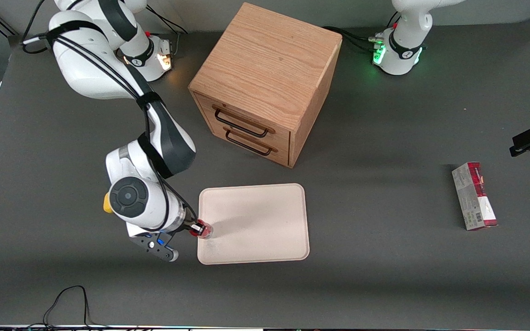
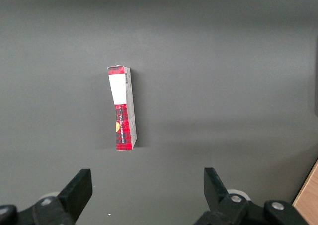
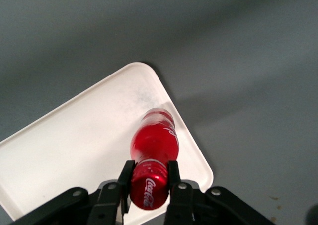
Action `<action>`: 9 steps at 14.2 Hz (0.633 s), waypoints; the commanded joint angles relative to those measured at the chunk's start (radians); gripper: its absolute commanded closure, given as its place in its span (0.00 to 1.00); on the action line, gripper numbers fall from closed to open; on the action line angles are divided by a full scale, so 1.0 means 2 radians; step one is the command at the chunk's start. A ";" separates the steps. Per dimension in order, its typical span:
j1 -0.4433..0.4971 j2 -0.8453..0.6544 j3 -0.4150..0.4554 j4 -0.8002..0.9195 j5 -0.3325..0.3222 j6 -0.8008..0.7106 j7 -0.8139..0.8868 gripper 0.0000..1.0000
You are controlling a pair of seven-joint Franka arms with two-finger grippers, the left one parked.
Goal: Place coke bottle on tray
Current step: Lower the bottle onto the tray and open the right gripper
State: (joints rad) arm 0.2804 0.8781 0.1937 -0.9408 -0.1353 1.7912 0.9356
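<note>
My right gripper (image 3: 149,178) is shut on the red cap of the coke bottle (image 3: 154,143), one finger pressed on each side of the cap. The small red bottle hangs base-down over the cream tray (image 3: 64,150), close to one of its rounded corners. In the front view the gripper (image 1: 197,228) holds the bottle (image 1: 204,230) over the tray (image 1: 256,220) at the rim nearest the working arm, toward the corner nearer the camera. I cannot tell whether the base touches the tray.
A wooden drawer cabinet (image 1: 265,82) stands farther from the camera than the tray. A red-and-grey carton (image 1: 474,195) lies toward the parked arm's end and shows in the left wrist view (image 2: 122,108). A yellow lump (image 1: 107,203) peeks out beside the working arm's wrist.
</note>
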 commanded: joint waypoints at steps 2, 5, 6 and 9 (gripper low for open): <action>0.006 0.017 -0.001 0.026 -0.013 0.005 0.024 1.00; 0.006 0.018 -0.001 0.026 -0.013 0.014 0.032 1.00; 0.006 0.019 -0.001 0.026 -0.013 0.019 0.037 1.00; 0.006 0.028 -0.001 0.026 -0.013 0.038 0.061 1.00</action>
State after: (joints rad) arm 0.2803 0.9003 0.1932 -0.9374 -0.1370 1.8471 0.9932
